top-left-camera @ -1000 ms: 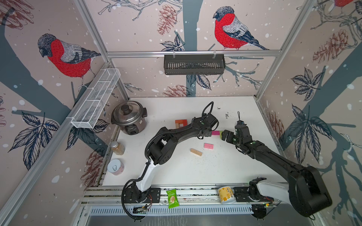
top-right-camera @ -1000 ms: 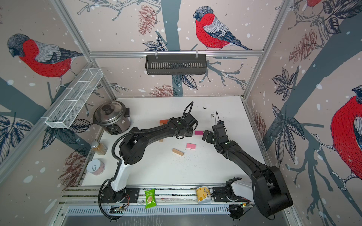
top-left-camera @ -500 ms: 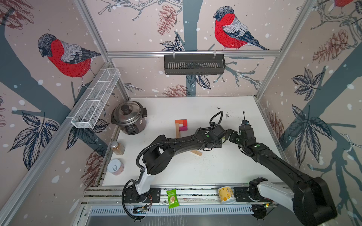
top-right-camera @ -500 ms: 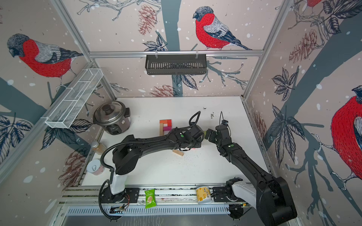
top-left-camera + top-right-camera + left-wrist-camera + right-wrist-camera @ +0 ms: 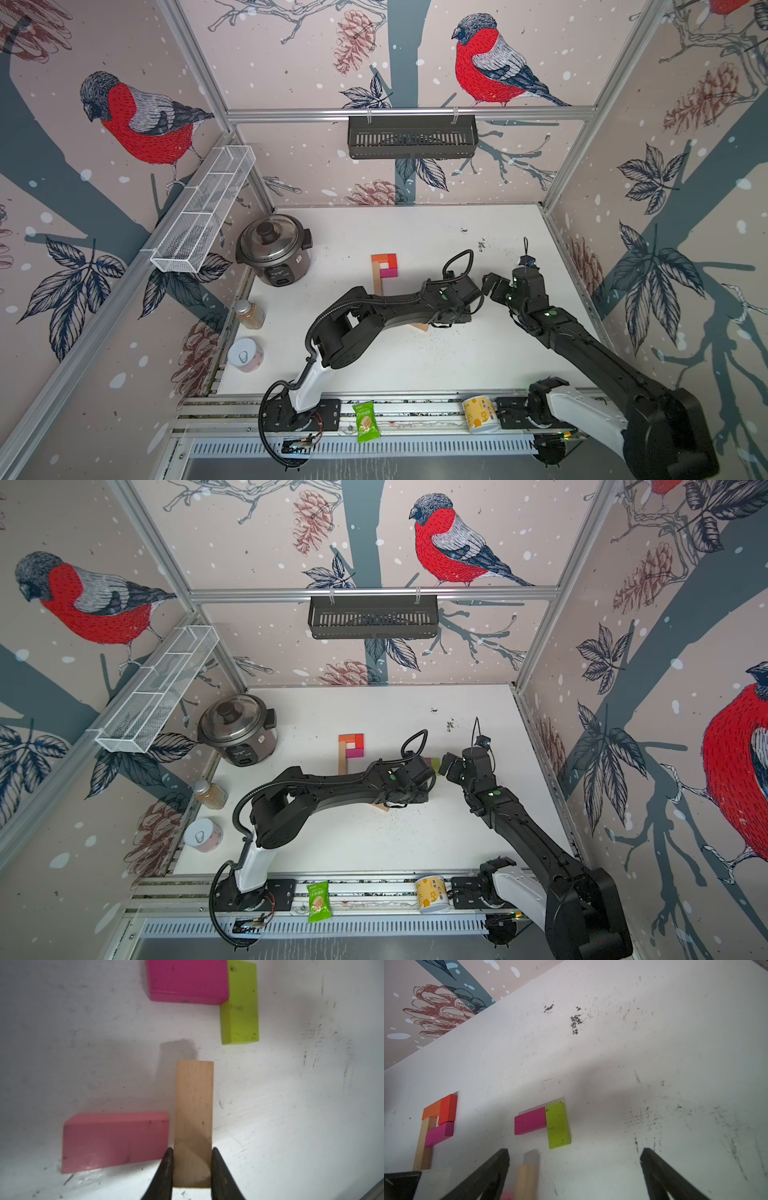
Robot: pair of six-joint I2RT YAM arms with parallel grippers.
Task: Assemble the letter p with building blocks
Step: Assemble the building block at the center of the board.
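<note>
Tabletop [image 5: 457,365]: left arm [image 5: 395,301] stretched low, left fingers [image 5: 166,1167] clamping tan block [image 5: 194,1115]; right fingers [image 5: 483,1176] wide.

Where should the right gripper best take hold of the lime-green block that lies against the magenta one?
From above, with jaws across the two long sides of the lime-green block, at the half that sticks out past the magenta block. It lies flat, and the magenta block's end touches one long side of the other half, so no jaw fits there.

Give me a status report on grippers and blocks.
Left gripper shut on tan block. Right gripper open, empty. Magenta block touches lime block; pink block nearby. No obstacle ahead.
</note>
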